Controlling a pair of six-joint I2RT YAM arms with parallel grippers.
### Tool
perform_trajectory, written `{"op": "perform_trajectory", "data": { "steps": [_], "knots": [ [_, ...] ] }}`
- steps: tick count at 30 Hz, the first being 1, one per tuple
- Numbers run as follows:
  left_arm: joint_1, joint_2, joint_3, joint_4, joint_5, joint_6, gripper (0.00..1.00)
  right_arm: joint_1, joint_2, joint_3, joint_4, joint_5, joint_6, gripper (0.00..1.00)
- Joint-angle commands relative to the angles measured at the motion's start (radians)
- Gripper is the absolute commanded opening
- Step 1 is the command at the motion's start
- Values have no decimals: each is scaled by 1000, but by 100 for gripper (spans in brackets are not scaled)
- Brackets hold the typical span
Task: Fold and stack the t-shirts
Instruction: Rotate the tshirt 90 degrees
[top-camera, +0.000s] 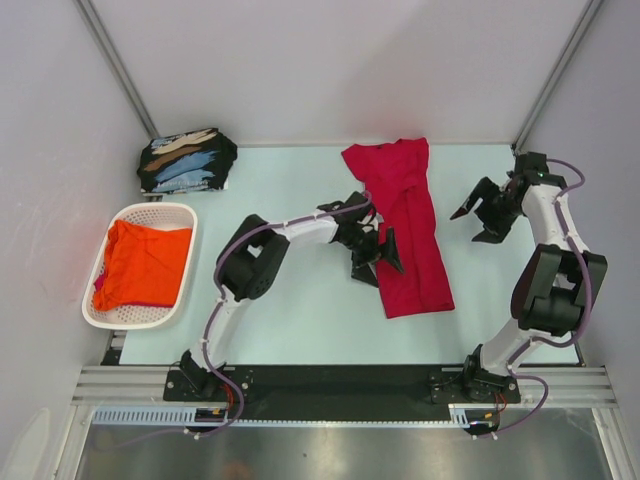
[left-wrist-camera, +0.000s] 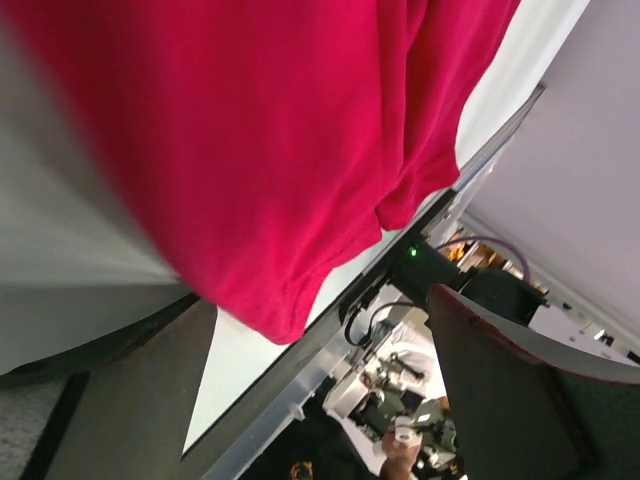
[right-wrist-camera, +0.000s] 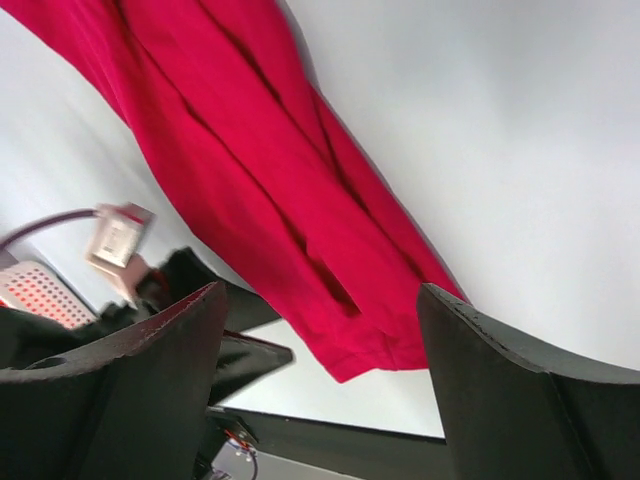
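The crimson red t-shirt lies flat on the table, a little right of the middle, folded into a long narrow strip that runs from far to near. The left gripper is at the left edge of this strip, with its jaws wide apart and the edge between them, not yet gripped. The right gripper is to the right of the shirt, apart from it, also wide open but empty. At the far left corner the black t-shirts with light-blue and tan prints lie folded in a small pile. Nearer on the left, the orange t-shirt lies crumpled inside the white basket.
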Motion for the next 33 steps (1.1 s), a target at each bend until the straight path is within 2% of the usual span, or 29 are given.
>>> {"op": "perform_trajectory", "data": {
  "steps": [1,4,7,9,10,11,13,26,33],
  "knots": [
    [-66,8,-13,-69,-20,-17,92,-43,-58,59,-6,-28,-19,82],
    [-105,3,-67,-88,-23,-27,88,-83,-49,75,0,-45,-23,82],
    [-135,-17,-153,-86,-32,-43,77,-115,-41,80,19,-73,-14,82],
    [-158,-26,-216,-82,-38,-54,59,-118,-41,74,32,-90,-8,82],
    [-164,-34,-237,-63,-40,-61,46,-118,-44,65,43,-93,-3,82],
    [-174,-35,-256,-59,-41,-76,21,-118,-49,57,51,-100,-3,82],
    [-178,-35,-293,-49,-49,-81,1,-128,-55,45,69,-103,0,82],
    [-174,-142,-446,-88,-117,-43,0,-132,-107,-43,97,-154,7,81],
    [-141,-262,-633,-123,-179,-5,0,-112,-103,-69,108,-152,9,81]
  ]
}}
